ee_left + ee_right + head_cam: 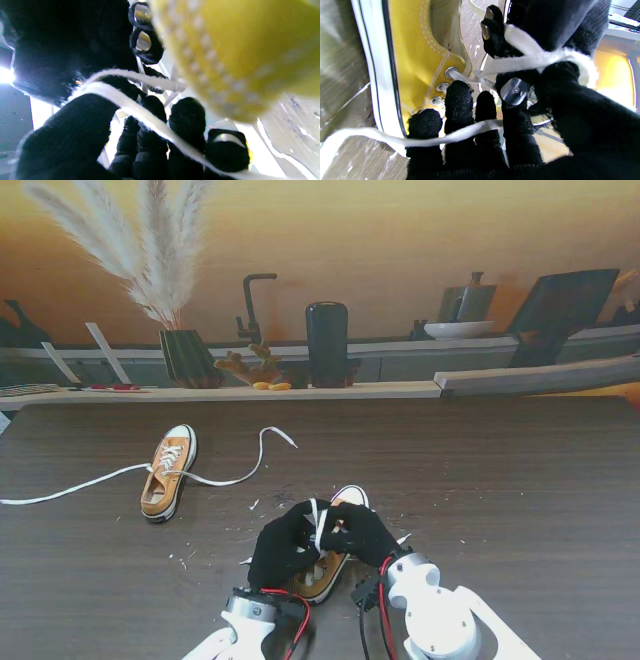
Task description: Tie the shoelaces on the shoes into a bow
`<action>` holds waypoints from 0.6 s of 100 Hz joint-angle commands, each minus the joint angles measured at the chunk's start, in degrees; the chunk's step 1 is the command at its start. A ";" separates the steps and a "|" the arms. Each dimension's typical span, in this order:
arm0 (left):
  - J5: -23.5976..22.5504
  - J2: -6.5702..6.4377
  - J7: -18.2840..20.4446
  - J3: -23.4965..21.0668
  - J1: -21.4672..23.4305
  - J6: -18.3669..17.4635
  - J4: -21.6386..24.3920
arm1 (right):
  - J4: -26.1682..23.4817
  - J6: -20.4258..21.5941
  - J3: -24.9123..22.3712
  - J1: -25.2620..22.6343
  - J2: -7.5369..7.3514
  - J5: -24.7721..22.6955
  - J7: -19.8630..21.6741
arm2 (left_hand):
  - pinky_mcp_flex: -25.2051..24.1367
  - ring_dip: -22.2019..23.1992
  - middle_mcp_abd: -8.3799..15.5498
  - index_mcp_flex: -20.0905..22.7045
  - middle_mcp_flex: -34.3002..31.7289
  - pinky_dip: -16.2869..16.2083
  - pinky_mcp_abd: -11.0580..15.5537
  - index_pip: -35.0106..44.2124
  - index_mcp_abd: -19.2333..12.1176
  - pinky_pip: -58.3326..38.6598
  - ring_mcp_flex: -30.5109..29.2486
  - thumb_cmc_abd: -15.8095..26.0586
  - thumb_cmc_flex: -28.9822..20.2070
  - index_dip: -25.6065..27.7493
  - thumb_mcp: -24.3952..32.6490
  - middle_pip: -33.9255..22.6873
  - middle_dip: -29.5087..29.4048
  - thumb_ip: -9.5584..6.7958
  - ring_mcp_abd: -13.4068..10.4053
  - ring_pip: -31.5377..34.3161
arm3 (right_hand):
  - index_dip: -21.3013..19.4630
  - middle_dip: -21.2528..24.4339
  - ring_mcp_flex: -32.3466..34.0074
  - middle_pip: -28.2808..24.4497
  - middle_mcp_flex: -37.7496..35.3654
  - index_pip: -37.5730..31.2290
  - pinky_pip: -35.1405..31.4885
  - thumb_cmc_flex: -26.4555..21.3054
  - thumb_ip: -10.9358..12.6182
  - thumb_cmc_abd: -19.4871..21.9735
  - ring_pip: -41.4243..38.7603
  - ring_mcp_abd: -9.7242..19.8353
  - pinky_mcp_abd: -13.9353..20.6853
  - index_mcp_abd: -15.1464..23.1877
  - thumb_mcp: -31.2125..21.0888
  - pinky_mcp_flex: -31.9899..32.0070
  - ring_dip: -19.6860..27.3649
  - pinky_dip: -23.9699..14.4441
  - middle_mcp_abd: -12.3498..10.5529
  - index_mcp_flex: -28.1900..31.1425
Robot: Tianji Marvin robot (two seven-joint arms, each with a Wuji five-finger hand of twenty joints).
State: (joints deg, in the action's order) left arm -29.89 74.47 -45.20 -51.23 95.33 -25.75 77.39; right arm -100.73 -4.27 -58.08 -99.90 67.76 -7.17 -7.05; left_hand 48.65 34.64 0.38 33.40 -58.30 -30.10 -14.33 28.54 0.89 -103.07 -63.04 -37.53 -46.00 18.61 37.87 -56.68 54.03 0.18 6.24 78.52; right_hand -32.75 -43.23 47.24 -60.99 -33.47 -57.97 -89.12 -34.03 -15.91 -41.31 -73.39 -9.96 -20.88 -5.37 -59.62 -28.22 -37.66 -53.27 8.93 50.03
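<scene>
Looking down from the stand, the black-gloved left hand (282, 545) and black-gloved right hand (360, 532) meet over the near mustard-yellow canvas sneaker (335, 565) on the dark wooden table (500, 480), both clamped on its flat white shoelace (319, 525); a second yellow sneaker (168, 472) lies farther left, its lace (60, 492) trailing loose

Left wrist: lace (140, 112) crosses curled fingers (185, 120)

Right wrist: lace (540, 58) wraps the thumb beside silver eyelets (450, 72)

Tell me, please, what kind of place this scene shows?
Probably a staged test table in a lab, dressed as a kitchen: behind the dark wooden table hangs a printed backdrop with a faucet and pampas grass, and two yellow shoes lie ready for practice.
</scene>
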 commanded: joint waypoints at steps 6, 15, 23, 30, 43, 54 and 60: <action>-0.98 -0.21 -0.16 -0.02 0.19 0.29 -0.96 | 0.34 0.32 0.17 -0.23 0.12 -0.15 -0.36 | -0.99 1.72 1.37 -3.30 1.60 -1.57 0.81 -3.08 -0.43 -1.18 1.25 -1.16 0.84 -1.29 -2.55 2.31 -0.43 1.02 -1.03 -0.64 | -4.54 0.99 -0.86 -0.69 1.48 -5.71 0.35 -4.25 1.36 -0.96 0.34 -0.22 1.12 -2.54 -7.34 0.93 -0.81 -1.14 0.46 0.39; -1.23 -0.38 -0.02 -0.14 0.63 0.30 -0.66 | 0.51 0.46 0.23 -0.25 0.43 -0.04 -1.48 | -1.82 1.88 1.12 -3.26 1.74 -2.56 0.42 -3.79 -0.39 -0.30 1.90 -1.60 0.33 -1.70 -2.88 4.17 -0.01 1.08 -1.07 -1.01 | -4.77 1.41 -0.38 -0.91 1.08 -6.59 0.41 -3.23 2.58 -3.47 0.62 -0.18 1.11 -2.90 -10.00 0.89 -0.66 -1.25 0.50 0.83; -1.82 -0.64 0.07 -0.26 1.07 0.37 -0.30 | 0.61 0.70 0.23 -0.30 0.59 -0.04 -2.12 | -2.41 1.90 1.09 -3.26 1.92 -2.69 0.37 -4.00 -0.44 0.08 2.29 -2.07 -0.14 -1.82 -2.92 4.84 -0.12 1.13 -1.19 -1.18 | -4.73 1.59 -0.17 -0.88 0.94 -6.85 0.49 -3.10 2.82 -3.94 0.67 -0.29 1.02 -2.77 -10.59 0.67 -0.60 -1.22 0.63 0.93; -2.35 -0.84 0.06 -0.35 1.51 0.40 0.07 | 0.60 0.82 0.18 -0.40 0.66 -0.15 -2.47 | -2.88 1.91 0.93 -3.47 2.21 -2.82 0.27 -4.31 -0.58 0.40 2.72 -2.06 -0.39 -1.96 -2.93 5.40 -0.11 1.13 -1.13 -1.39 | -4.68 1.74 -0.11 -0.79 1.02 -6.90 0.64 -2.98 2.80 -3.77 0.75 -0.29 0.90 -2.64 -10.75 0.52 -0.53 -1.12 0.68 0.71; -3.05 -1.11 -0.09 -0.60 2.24 0.51 0.54 | 0.54 1.89 -0.10 -0.87 0.74 -0.41 -3.21 | -4.21 2.09 0.65 -3.34 2.39 -3.70 -0.14 -4.82 -0.71 1.64 3.77 -2.28 -1.12 -2.26 -3.15 7.53 0.33 0.99 -0.92 -2.16 | -4.41 2.18 -0.21 -0.71 1.07 -6.61 1.01 -4.23 1.98 -1.83 0.89 -0.26 0.84 -1.64 -9.10 0.86 -0.39 -0.91 0.78 -0.30; -3.41 -1.29 -0.06 -0.84 2.70 0.66 0.69 | -0.01 2.43 -0.61 -1.53 0.56 -0.55 -2.98 | -6.04 2.33 0.38 -3.64 2.55 -4.68 -0.97 -5.07 -1.03 3.32 4.93 -2.20 -1.83 -2.38 -3.42 9.78 0.82 0.77 -0.59 -3.22 | -4.23 2.69 -0.54 -0.11 1.44 -6.04 1.20 -5.71 1.34 0.34 1.18 -0.11 0.83 -0.97 -7.17 1.28 -0.25 -0.79 0.92 -1.47; -3.65 -1.27 -0.55 -1.02 2.87 0.63 0.62 | -0.42 2.53 -0.95 -1.94 0.44 -0.51 -2.72 | -6.88 2.37 0.24 -3.83 2.70 -4.86 -1.09 -5.14 -1.09 3.81 5.38 -2.04 -2.04 -2.41 -3.41 10.16 0.92 0.68 -0.39 -3.50 | -4.03 3.02 -0.60 0.27 1.49 -5.62 1.20 -7.08 1.27 0.82 1.23 0.04 0.85 -0.51 -6.57 1.32 -0.23 -0.78 1.03 -2.13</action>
State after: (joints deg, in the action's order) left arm -33.05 73.60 -45.62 -52.12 97.22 -25.64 78.84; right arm -100.34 -1.86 -58.69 -101.07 68.49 -7.72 -10.75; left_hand 42.74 34.71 0.38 32.09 -56.59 -33.43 -14.38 24.50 1.48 -99.16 -58.88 -37.39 -46.56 17.31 36.09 -47.41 54.03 -0.13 6.18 75.40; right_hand -36.30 -41.12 46.84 -61.04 -33.08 -63.30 -88.10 -37.74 -15.85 -41.55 -72.73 -10.07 -20.88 -8.22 -66.57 -27.31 -37.77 -53.42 9.48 49.39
